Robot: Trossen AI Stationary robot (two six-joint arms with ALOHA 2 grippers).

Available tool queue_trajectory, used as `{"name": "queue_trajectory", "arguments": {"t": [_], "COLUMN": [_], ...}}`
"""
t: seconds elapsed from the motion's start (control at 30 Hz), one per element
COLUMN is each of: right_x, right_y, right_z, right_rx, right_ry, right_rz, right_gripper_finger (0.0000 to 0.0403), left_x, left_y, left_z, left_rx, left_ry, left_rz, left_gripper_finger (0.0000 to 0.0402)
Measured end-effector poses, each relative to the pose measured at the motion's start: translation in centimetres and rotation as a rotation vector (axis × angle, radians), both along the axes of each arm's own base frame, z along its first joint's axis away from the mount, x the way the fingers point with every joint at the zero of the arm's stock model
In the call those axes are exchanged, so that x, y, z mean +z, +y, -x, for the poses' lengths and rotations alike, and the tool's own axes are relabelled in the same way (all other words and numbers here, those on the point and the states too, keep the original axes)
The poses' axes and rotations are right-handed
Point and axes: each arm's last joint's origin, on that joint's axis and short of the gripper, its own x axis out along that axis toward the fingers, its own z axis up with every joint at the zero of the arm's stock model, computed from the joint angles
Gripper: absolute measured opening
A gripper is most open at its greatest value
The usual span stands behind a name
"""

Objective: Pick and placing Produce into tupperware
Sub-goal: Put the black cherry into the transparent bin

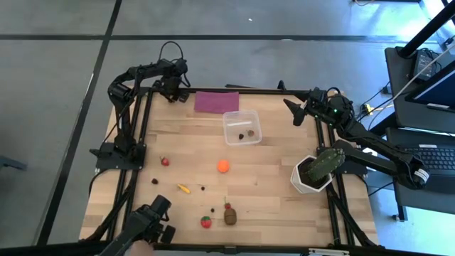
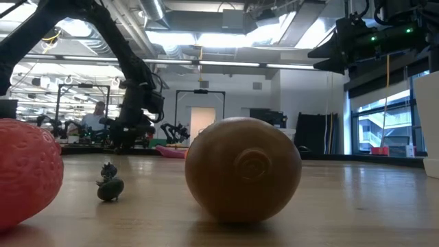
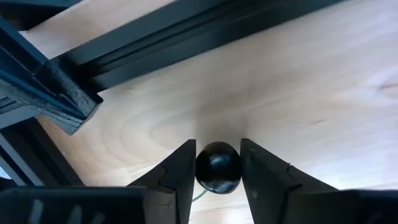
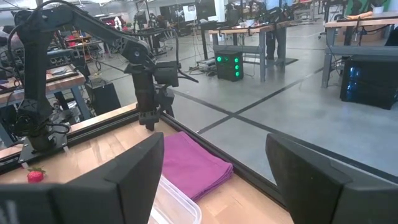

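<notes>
The clear square tupperware (image 1: 242, 128) stands on the far middle of the table with two small bits inside. Loose on the wood lie an orange ball (image 1: 223, 166), a yellow banana (image 1: 183, 189), a red piece (image 1: 165, 161), a strawberry (image 1: 206, 222), a brown oval lump (image 1: 229, 215) and tiny dark bits (image 1: 202, 188). My left gripper (image 1: 170, 91) points down at the table's far left edge, shut on a small dark round bit (image 3: 217, 168). My right gripper (image 4: 214, 186) hangs open and empty above the far right corner (image 1: 295, 110). My left gripper pinches the small dark round bit (image 3: 217, 171) between its two fingers (image 3: 183, 168), one on each side of it, coming from above and pointing down. A thin green stem (image 3: 199, 196) shows beside it. Whether the bit is clear of the wood, I cannot tell.
A folded purple cloth (image 1: 217, 101) lies just beyond the tupperware, between the two grippers. A green cactus in a white pot (image 1: 316, 171) stands at the right edge under the right arm. Black frame rails (image 3: 155, 37) run close to the left gripper. People show far behind.
</notes>
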Motion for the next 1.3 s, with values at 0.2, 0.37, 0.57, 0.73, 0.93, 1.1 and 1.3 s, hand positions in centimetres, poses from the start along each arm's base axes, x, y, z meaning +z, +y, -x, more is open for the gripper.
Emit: {"name": "queue_trajectory", "arguments": {"t": [0.2, 0.37, 0.57, 0.73, 0.93, 1.1, 1.3], "right_x": [0.0, 0.0, 0.0, 0.0, 0.0, 0.0, 0.0], "right_y": [0.0, 0.0, 0.0, 0.0, 0.0, 0.0, 0.0], "right_z": [0.0, 0.0, 0.0, 0.0, 0.0, 0.0, 0.0], "right_rx": [0.0, 0.0, 0.0, 0.0, 0.0, 0.0, 0.0], "right_ry": [0.0, 0.0, 0.0, -0.001, -0.001, -0.001, -0.001], "right_rz": [0.0, 0.0, 0.0, 0.0, 0.0, 0.0, 0.0], "right_gripper_finger": [0.0283, 0.0283, 0.0283, 0.0283, 0.0283, 0.0283, 0.0283], "left_x": [0.0, 0.0, 0.0, 0.0, 0.1, 0.5, 1.8], "left_y": [-0.4, -0.4, -0.4, -0.3, -1.2, -2.6, -4.6], "left_z": [0.2, 0.2, 0.2, 0.2, 0.0, -0.7, -3.6], "left_rx": [-0.05, -0.064, -0.064, -0.064, -0.053, -0.061, -0.157], "left_ry": [0.019, 0.025, 0.024, 0.022, -0.113, -0.383, -0.976], "left_rz": [0.048, 0.055, 0.045, 0.04, 0.189, 0.412, 0.652], "left_gripper_finger": [0.0131, 0.0112, 0.0096, 0.0111, 0.0086, 0.0089, 0.0102]}}
